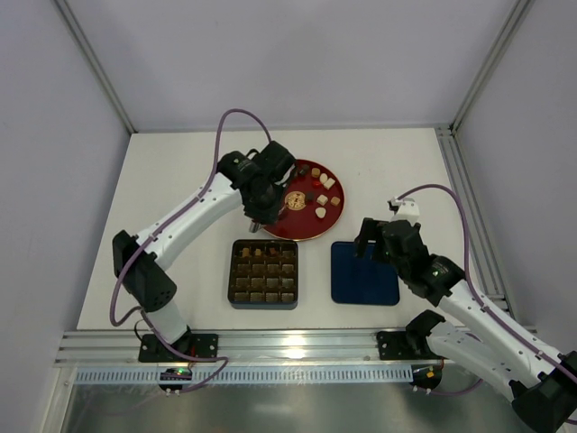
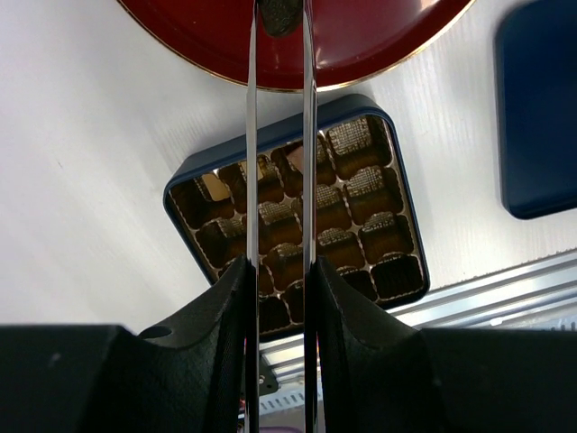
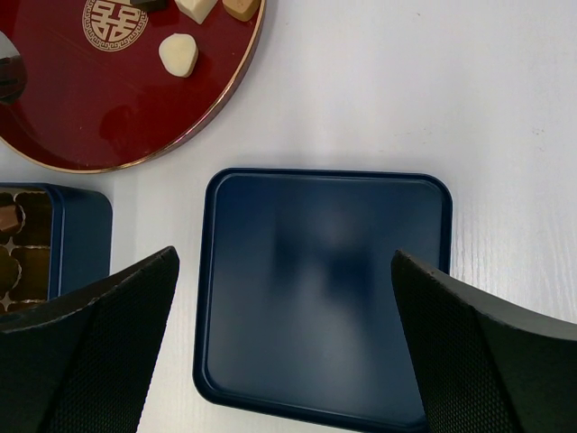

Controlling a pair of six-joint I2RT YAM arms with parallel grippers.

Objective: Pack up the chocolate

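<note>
My left gripper (image 1: 256,224) has long thin metal fingers shut on a dark brown chocolate (image 2: 281,20), held over the near edge of the red round plate (image 1: 293,227). Several loose chocolates (image 1: 321,179), cream and brown, lie on the plate's right half. The dark blue box (image 1: 233,272) with a gold cell tray sits just in front of the plate; in the left wrist view (image 2: 270,135) several cells hold brown chocolates (image 2: 370,181). My right gripper (image 1: 372,246) is open and empty above the dark blue square lid (image 1: 364,272).
A gold emblem (image 3: 115,23) marks the plate's middle. The lid (image 3: 325,289) lies flat to the right of the box (image 3: 83,236). A metal rail (image 1: 297,343) runs along the table's near edge. Grey walls close in the back and both sides.
</note>
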